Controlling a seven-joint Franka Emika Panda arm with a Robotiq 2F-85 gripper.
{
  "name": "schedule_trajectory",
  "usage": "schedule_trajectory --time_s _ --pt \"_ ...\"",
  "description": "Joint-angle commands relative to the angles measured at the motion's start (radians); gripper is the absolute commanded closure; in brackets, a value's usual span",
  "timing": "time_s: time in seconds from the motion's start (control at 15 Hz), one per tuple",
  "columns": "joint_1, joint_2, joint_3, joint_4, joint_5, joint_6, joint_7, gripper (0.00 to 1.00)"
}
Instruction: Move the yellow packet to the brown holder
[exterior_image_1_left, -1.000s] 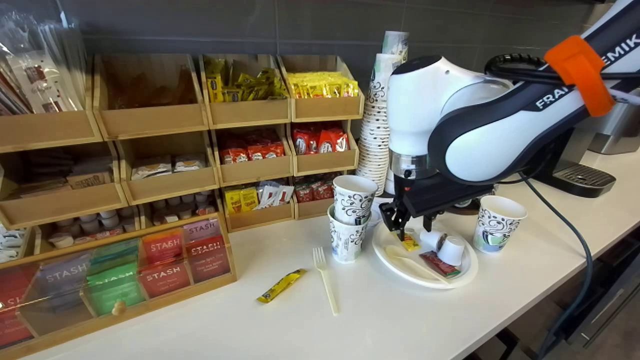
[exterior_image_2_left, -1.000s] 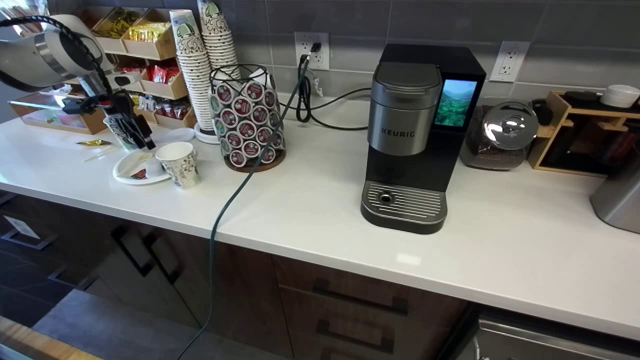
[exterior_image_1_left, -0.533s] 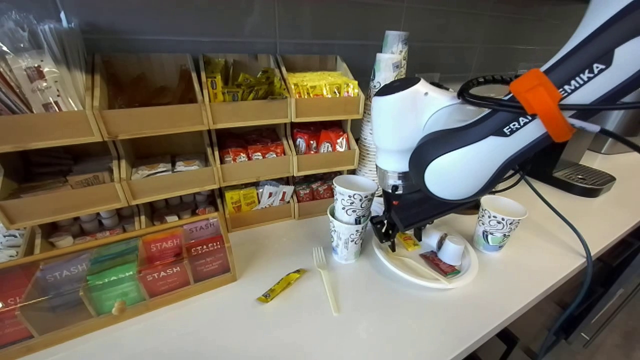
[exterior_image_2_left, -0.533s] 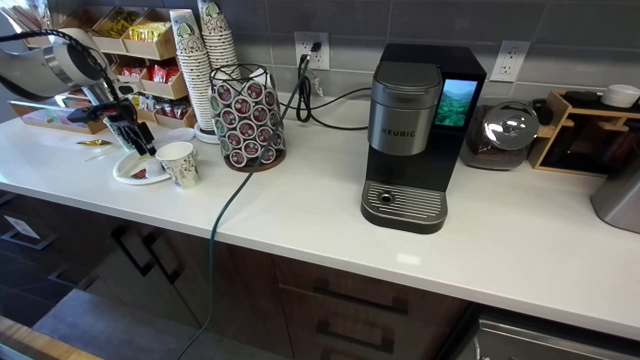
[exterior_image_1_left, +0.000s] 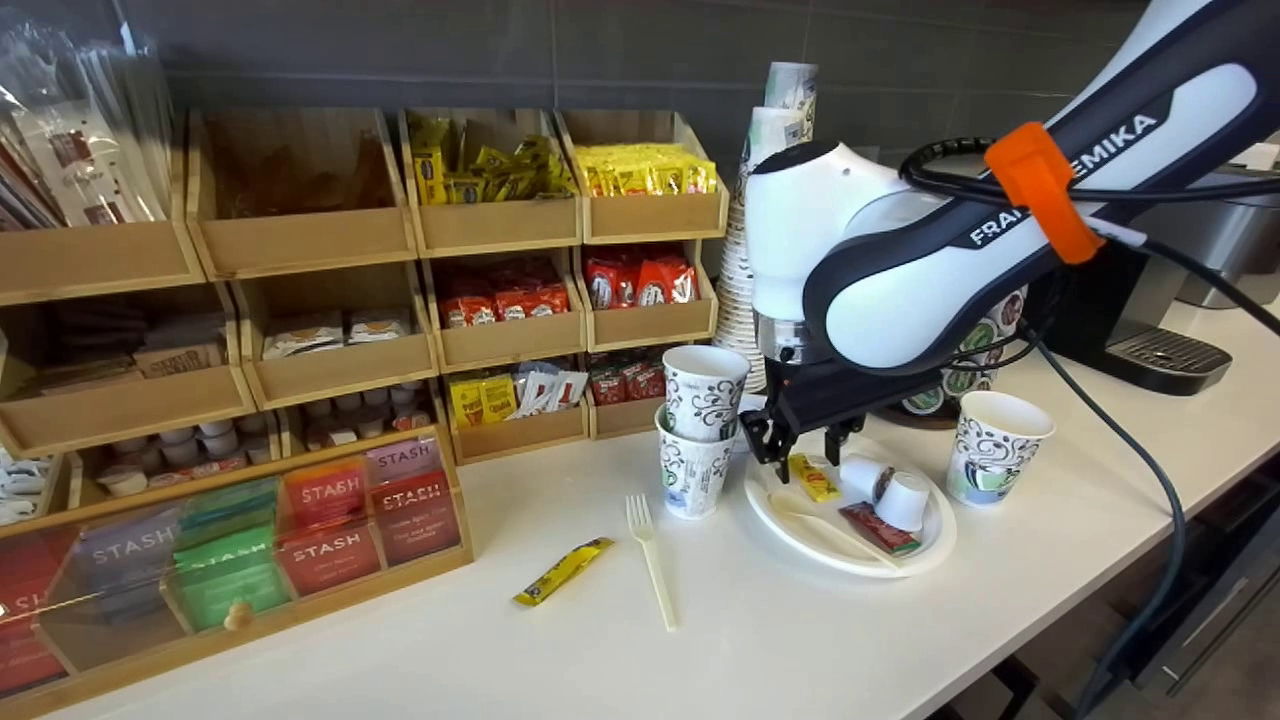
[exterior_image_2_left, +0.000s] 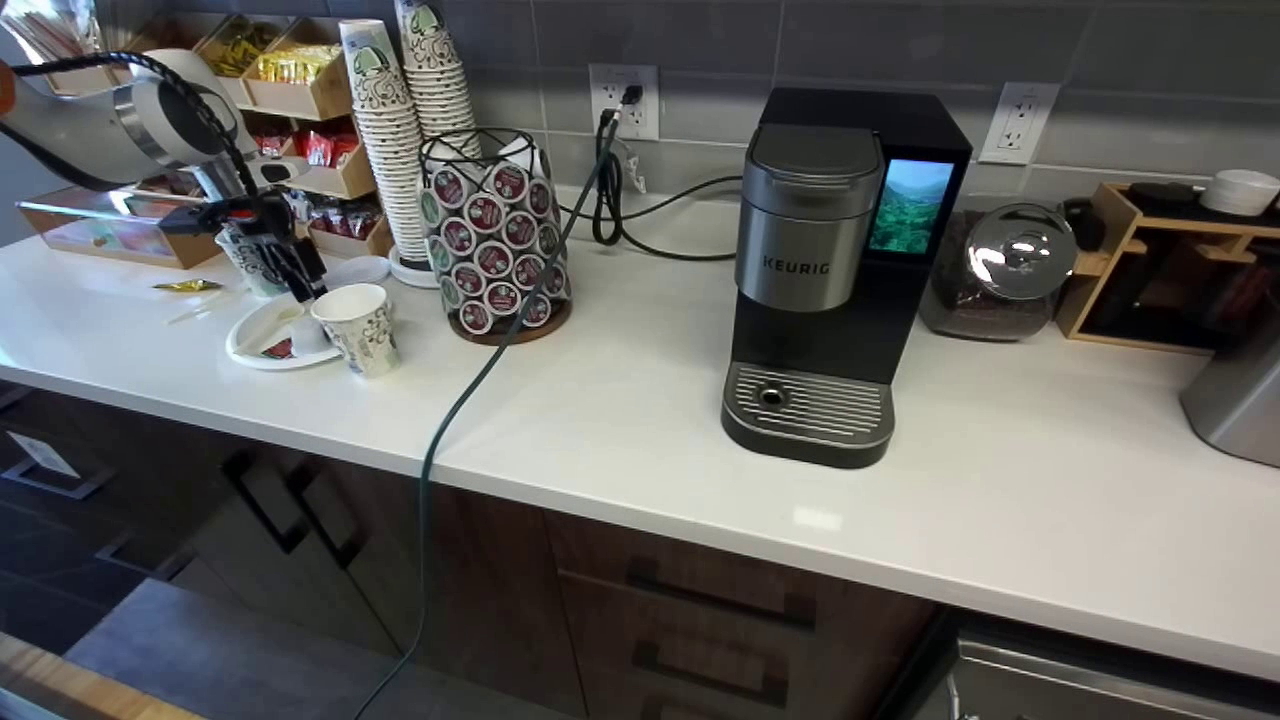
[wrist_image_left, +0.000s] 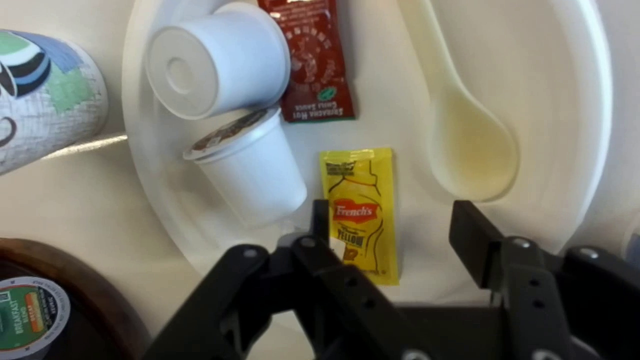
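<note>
The yellow packet (exterior_image_1_left: 818, 482) is a small flat French's mustard sachet lying on the white plate (exterior_image_1_left: 942, 520). In the wrist view the packet (wrist_image_left: 362, 185) lies between my fingers, nearer the left one, which overlaps its left edge in the picture. My gripper (exterior_image_1_left: 808, 463) is open and empty, just above the plate's back left part; it also shows in the wrist view (wrist_image_left: 395, 217) and in an exterior view (exterior_image_2_left: 312, 292). The brown holder (exterior_image_1_left: 500, 222) is the wooden rack of condiment bins; it also shows in an exterior view (exterior_image_2_left: 285, 98).
The plate also holds two white pods (wrist_image_left: 245, 165), a red sriracha packet (wrist_image_left: 317, 65) and a spoon (wrist_image_left: 475, 145). Two stacked paper cups (exterior_image_1_left: 695, 470) stand beside my gripper, another cup (exterior_image_1_left: 998, 450) right of the plate. A fork (exterior_image_1_left: 652, 565) and a yellow-green packet (exterior_image_1_left: 563, 571) lie on the counter.
In an exterior view my gripper has moved left, dipped, then risen slightly, showing more of the yellow packet. The stacked cups beside it have shifted slightly. The packet has not moved.
</note>
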Motion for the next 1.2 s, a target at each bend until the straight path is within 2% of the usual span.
schedule_trajectory --time_s 0.0,0.13,0.33,0.4,0.73,0.93,1.13 --pt "0.011 0.059 -0.014 0.058 0.023 -0.061 -0.054 0.33" --pt "0.01 0.075 -0.016 0.069 0.026 -0.061 -0.071 0.38" --pt "0.011 0.079 -0.018 0.079 0.033 -0.05 -0.079 0.52" --pt "0.005 0.073 -0.014 0.078 0.042 -0.048 -0.089 0.48" --pt "-0.001 0.055 -0.013 0.075 0.069 -0.053 -0.141 0.43" --pt "0.001 0.063 -0.025 0.082 0.076 -0.058 -0.147 0.49" --pt "-0.005 0.062 -0.031 0.08 0.087 -0.054 -0.15 0.49"
